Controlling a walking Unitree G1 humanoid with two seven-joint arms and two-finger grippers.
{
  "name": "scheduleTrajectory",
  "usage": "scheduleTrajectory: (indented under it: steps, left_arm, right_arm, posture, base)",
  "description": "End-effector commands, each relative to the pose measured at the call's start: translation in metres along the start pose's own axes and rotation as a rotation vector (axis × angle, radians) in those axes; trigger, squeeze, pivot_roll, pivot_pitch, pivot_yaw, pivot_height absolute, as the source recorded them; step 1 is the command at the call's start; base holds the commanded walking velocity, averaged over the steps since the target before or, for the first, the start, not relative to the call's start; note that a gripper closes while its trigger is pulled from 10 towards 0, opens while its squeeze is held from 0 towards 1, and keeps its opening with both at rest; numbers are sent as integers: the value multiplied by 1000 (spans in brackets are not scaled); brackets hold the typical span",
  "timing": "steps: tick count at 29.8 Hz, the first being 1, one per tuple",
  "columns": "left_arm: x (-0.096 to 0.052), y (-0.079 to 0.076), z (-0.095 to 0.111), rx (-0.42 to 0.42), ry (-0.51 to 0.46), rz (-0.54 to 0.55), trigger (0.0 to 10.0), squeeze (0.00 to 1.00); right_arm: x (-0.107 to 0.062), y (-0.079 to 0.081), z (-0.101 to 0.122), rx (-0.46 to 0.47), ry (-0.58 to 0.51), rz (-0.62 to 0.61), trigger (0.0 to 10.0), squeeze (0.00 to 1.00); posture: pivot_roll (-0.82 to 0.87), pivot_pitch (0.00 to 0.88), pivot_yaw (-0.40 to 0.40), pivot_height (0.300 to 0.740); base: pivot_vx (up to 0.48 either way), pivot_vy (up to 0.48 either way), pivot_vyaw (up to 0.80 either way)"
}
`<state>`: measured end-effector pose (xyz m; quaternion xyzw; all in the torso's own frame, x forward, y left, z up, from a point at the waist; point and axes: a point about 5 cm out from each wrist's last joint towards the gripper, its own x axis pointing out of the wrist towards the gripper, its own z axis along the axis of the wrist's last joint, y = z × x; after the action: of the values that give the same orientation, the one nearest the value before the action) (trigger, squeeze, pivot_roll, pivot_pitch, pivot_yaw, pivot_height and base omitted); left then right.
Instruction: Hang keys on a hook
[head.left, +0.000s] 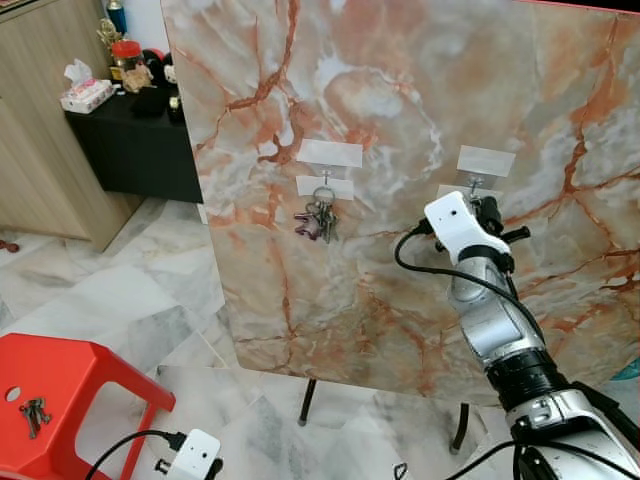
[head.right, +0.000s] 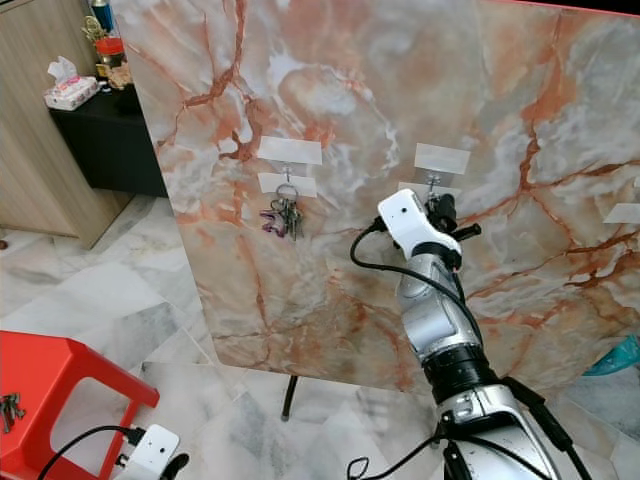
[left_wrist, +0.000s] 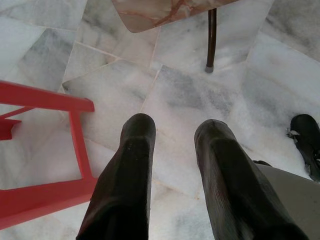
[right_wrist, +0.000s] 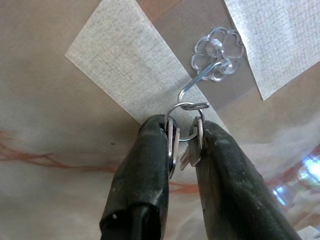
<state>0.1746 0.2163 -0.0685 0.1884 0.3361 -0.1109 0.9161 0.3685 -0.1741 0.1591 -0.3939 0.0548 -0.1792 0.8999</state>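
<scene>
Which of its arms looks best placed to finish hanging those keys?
The right. Its gripper already pinches the keys with the ring at the hook on the board. The left gripper hangs low over the floor, open.

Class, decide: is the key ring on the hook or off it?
On: the ring loops over the hook, with the right gripper clamped on the keys.

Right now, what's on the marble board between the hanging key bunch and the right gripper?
Bare marble board, seen in both eye views, separates the hanging key bunch from the right gripper.

A marbled board (head.left: 420, 120) carries two hooks; keys (head.left: 318, 220) hang on one.
</scene>
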Motion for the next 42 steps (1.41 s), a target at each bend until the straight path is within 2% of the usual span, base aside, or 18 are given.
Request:
scheduleTrajectory:
  steps: [1,13,14,15,16,23,24,25,42]
  left_arm:
    - [0,-4,-2,17,13,-23,10000,0]
    - [0,-5,-3,16,18,-32,10000,0]
    - [0,-5,-3,16,19,-32,10000,0]
    - [0,-5,-3,17,19,-33,10000,0]
    - [0,-5,-3,17,19,-33,10000,0]
    - [0,-6,-3,21,19,-38,10000,0]
    - [0,-6,-3,21,19,-39,10000,0]
    - [0,-6,-3,22,18,-40,10000,0]
    - [0,-6,-2,25,15,-43,10000,0]
  right_arm:
    - [3,-6,-1,14,17,-13,10000,0]
    - [-1,-4,-4,19,26,4,10000,0]
    - [-1,-4,-5,27,27,4,10000,357]
    - [-1,-4,-5,33,28,4,10000,357]
    - [-1,-5,-4,36,29,1,10000,1000]
    - [-2,-4,-5,35,34,18,10000,1000]
    - [-3,-4,-5,32,36,22,10000,576]
    - [-3,-4,-5,31,37,23,10000,0]
    - [-15,4,-18,19,62,66,10000,0]
  posture:
    - [45,53,-69,740]
    - [44,54,-71,740]
    - [43,54,-71,740]
    - [43,54,-71,740]
    - [43,54,-71,740]
    - [43,54,-71,740]
    - [43,54,-70,740]
    - [44,55,-70,740]
    - [43,52,-70,740]
  base:
    - [0,0,0]
    - [0,0,0]
    - [0,0,0]
    - [0,0,0]
    - [0,0,0]
    - [0,0,0]
    - [0,0,0]
    - [0,0,0]
    - [0,0,0]
